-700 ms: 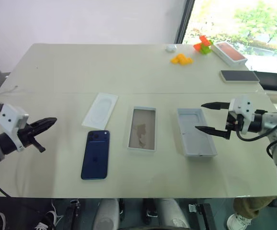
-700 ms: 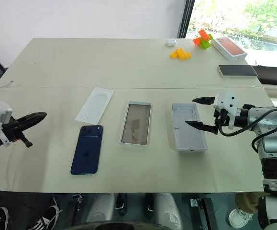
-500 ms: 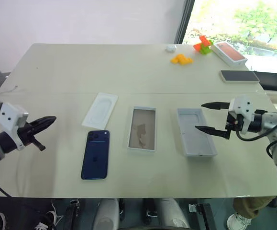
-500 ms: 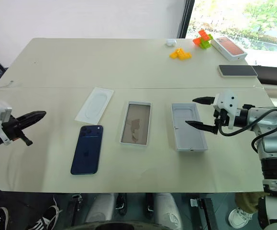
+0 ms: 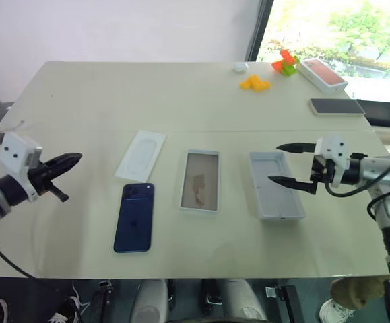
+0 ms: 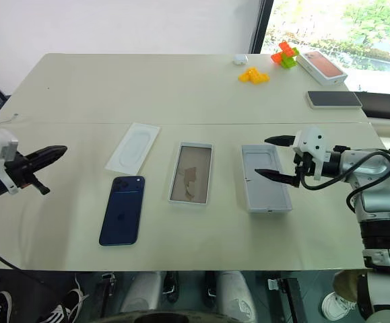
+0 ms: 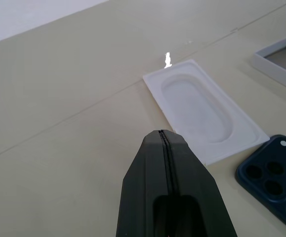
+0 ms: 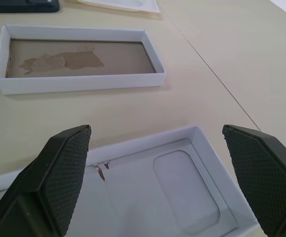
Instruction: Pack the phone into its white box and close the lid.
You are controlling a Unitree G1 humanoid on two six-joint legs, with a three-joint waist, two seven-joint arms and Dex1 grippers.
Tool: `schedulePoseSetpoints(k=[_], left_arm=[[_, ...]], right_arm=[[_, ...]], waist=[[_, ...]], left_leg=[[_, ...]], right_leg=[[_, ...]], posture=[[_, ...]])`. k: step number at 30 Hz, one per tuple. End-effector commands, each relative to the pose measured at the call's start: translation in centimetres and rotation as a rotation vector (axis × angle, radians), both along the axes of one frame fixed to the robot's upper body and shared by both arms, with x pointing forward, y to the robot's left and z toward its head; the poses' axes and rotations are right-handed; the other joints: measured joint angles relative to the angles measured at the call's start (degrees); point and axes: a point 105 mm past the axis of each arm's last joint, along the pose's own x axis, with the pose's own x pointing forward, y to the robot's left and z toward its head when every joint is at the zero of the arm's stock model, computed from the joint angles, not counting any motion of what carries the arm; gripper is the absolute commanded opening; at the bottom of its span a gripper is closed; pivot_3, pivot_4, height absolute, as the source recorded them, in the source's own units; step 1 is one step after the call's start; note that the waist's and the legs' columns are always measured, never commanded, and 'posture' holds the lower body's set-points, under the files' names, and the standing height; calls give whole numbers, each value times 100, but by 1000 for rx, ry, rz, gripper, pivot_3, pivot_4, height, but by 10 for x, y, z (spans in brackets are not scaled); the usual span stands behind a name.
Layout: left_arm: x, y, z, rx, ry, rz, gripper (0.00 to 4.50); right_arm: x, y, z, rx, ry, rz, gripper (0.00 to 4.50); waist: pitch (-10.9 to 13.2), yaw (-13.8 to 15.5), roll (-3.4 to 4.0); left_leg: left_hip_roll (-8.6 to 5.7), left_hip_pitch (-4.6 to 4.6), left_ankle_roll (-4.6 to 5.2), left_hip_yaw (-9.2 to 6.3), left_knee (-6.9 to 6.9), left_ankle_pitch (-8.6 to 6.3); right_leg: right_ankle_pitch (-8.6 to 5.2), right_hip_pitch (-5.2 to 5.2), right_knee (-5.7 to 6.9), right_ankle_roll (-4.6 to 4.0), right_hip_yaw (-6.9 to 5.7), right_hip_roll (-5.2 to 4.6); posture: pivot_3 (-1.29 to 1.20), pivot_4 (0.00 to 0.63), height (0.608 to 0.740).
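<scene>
lying flat and face down on the table [image 5: 80, 94], the phone [image 5: 135, 217] rests just beside the near end of the flat white insert [image 5: 141, 155] and to the left of the white box [image 5: 200, 180]. the box sits open and upright, its brownish floor bare. the lid [image 5: 276, 185] lies to the right of the box, hollow side up, apart from it.

left gripper [image 5: 73, 159]: fingers pressed together, holding nothing, hovering above the table well to the left of the phone. right gripper [image 5: 287, 163]: fingers wide apart, empty, one fingertip [image 5: 273, 179] over the lid's open cavity, the other beyond its far end.

handling judgement, phone: rigid, dense for its size, glossy back and rounded edges, so likely slippery. it lies flush with the table, leaving little room to get a finger under. the long side edges appear the soundest place to pinch, near mid-length for balance, clear of the camera bump [image 7: 265, 178] at the far corner. a grip across the flat faces is not available until one edge is raised.

handling judgement, box and lid: light thin card, liable to slide or dent under a firm squeeze. the lid's walls should be taken across the short span, gently. the box may shift when the phone is lowered in.
</scene>
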Motion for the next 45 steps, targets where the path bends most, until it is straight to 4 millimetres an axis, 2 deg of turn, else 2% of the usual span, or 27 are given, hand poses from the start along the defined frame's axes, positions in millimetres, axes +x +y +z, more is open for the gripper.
schedulePoseSetpoints(k=[1,9,17,22,26,28,30,33,35,45], left_arm=[[1,-4,8,-16,-24,21,0],[9,-10,15,-54,-43,42,0],[16,-9,8,-119,-8,107,0],[30,-5,10,-209,-23,232,0],[44,3,-3,-146,29,373,0],[51,4,-2,-149,8,417,0],[57,-6,0,-197,21,401,0],[67,-10,-10,-113,50,441,0],[74,-4,-15,-117,70,510,0],[90,-19,-17,-242,126,469,0]], right_arm=[[2,6,14,4,-47,16,4467],[2,14,13,36,-31,17,4467],[2,18,16,42,-30,24,4467],[-3,32,13,30,-22,84,4467],[-2,43,16,50,-39,111,4467],[-2,52,17,65,-46,134,4467],[1,59,18,83,-62,142,4467],[0,64,18,96,-59,151,4467],[0,66,18,95,-62,153,4467],[0,63,16,88,-71,132,4467]], waist=[[0,0,0],[-1,5,-1],[0,3,-1],[-1,12,-3],[-2,7,-3],[-2,6,-3],[-3,7,-8],[-3,14,-8],[-3,20,-8],[-3,5,-8]], left_leg=[[0,0,0,0,0,0],[0,-1,0,0,3,0],[0,0,0,0,2,0],[0,0,0,-1,6,1],[0,0,0,-1,8,1],[0,1,0,-1,8,1],[0,1,0,-1,9,1],[0,0,-1,-1,11,1],[-2,0,-1,-1,11,1],[-2,2,-16,-1,14,10]], right_leg=[[0,0,0,0,0,0],[2,1,0,-2,0,0],[2,1,1,-2,0,1],[2,2,3,-1,0,1],[3,4,4,-1,0,2],[3,4,6,-2,0,2],[7,4,7,-8,0,2],[7,4,9,-9,0,3],[8,4,10,-9,0,2],[8,5,15,-10,0,2]], posture=[[0,150,737],[0,150,737],[0,150,737],[0,150,737],[0,150,737],[0,150,737],[0,150,737],[0,150,737],[0,150,737],[0,150,737]])
